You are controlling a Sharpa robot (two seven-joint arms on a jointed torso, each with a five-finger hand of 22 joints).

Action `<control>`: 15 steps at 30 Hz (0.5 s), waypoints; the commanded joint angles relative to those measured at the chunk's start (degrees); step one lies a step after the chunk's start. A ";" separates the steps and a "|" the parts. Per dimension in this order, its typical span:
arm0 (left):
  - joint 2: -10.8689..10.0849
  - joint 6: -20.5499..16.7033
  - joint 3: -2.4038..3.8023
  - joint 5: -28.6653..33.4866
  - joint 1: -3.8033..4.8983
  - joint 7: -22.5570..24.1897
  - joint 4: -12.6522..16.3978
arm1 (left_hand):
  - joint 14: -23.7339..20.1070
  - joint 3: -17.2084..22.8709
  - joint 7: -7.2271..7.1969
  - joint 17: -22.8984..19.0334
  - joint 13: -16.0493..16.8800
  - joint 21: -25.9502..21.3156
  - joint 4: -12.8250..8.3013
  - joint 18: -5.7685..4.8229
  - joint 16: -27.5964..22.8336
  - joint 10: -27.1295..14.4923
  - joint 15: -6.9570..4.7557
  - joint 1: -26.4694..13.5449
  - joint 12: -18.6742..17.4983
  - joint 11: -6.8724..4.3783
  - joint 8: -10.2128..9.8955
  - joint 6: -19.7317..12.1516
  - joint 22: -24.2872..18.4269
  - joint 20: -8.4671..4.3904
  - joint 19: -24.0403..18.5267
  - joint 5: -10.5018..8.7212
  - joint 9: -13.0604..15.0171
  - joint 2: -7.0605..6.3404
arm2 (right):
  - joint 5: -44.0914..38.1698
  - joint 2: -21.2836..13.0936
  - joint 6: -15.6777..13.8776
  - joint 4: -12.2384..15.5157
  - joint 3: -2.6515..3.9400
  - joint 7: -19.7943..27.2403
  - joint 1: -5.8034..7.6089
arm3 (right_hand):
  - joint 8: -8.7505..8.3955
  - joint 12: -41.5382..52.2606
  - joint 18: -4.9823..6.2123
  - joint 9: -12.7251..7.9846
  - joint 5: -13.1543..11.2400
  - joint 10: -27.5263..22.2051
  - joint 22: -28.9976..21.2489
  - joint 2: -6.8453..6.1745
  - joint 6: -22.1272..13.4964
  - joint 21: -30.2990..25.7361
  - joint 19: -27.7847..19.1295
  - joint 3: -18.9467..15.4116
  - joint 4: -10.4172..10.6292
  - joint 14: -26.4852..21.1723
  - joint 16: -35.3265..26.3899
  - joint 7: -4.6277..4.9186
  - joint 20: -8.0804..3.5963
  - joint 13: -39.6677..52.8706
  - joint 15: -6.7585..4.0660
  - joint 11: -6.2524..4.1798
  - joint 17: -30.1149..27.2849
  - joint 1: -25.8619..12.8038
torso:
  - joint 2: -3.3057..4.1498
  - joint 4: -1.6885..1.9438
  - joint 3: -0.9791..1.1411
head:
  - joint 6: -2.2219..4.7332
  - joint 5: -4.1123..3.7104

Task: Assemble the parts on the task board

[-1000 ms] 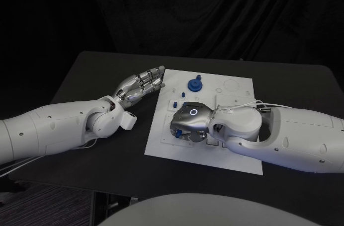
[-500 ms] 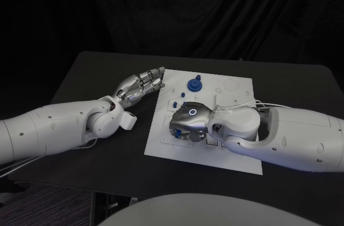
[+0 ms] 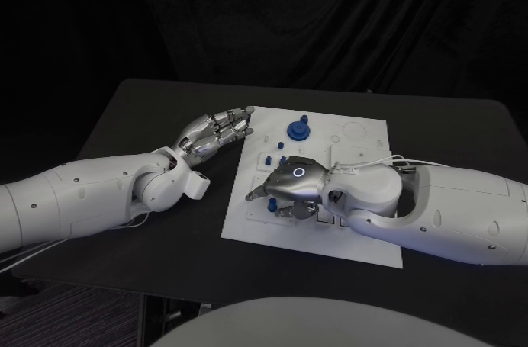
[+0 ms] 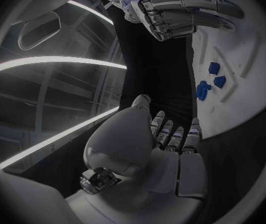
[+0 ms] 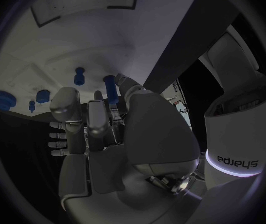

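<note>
The right silver hand hovers palm-down over the white task board on the black bench, part open and empty, a small blue cylindrical peg standing on the board by its fingers. The left silver hand rests beside the board's edge, fingers straight, together, empty.

A lab-like test cell: black-draped backdrop, bare black table, ceiling light strips.
</note>
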 commanded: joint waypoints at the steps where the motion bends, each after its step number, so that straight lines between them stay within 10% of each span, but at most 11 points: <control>1: -0.04 0.94 0.05 0.04 -0.16 3.67 0.10 | 0.05 0.19 0.06 -0.02 -0.05 -0.05 -0.09 0.84 0.13 0.04 0.42 -0.07 -0.13 -0.32 0.25 0.16 -0.06 0.29 0.14 0.21 0.02 0.53 | 1.57 -0.90 -5.48 0.59 0.04 1.12 -0.15 | -0.35 0.08 0.17 -0.37 0.22 -0.59 7.04 0.04 -1.20 0.05 -0.12 -0.57 0.19 -0.18 0.07 -0.20 0.07 0.10 0.10 0.12 0.29 0.06 | -0.04 -0.02 0.00 | 0.01 0.39; 7: -0.38 0.82 0.05 0.04 -0.22 3.67 0.26 | 0.05 0.19 0.06 -0.02 -0.05 -0.05 -0.09 0.84 0.13 0.04 0.42 -0.07 -0.13 -0.32 0.25 0.16 -0.06 0.29 0.14 0.21 0.02 0.53 | 7.87 -4.36 -11.79 3.02 0.16 2.86 0.91 | 0.16 0.58 0.14 -0.40 0.28 -1.73 7.12 0.14 0.30 0.16 0.05 -1.61 1.28 0.00 0.33 0.15 0.10 0.22 0.11 0.14 0.61 0.45 | -0.06 -0.07 0.00 | 0.01 0.93; 15: -1.00 0.56 0.05 0.04 -0.25 3.74 0.51 | 0.05 0.19 0.06 -0.02 -0.05 -0.05 -0.09 0.84 0.13 0.04 0.42 -0.07 -0.13 -0.32 0.25 0.16 -0.06 0.29 0.14 0.21 0.02 0.53 | 16.52 -12.71 -19.17 8.36 0.29 3.64 5.63 | 1.20 3.28 0.02 -0.02 0.23 -0.90 7.33 0.83 5.24 0.83 0.55 -2.03 2.12 0.39 0.87 2.07 0.06 0.87 0.00 0.00 1.26 1.70 | -0.01 0.03 0.03 | 0.01 0.70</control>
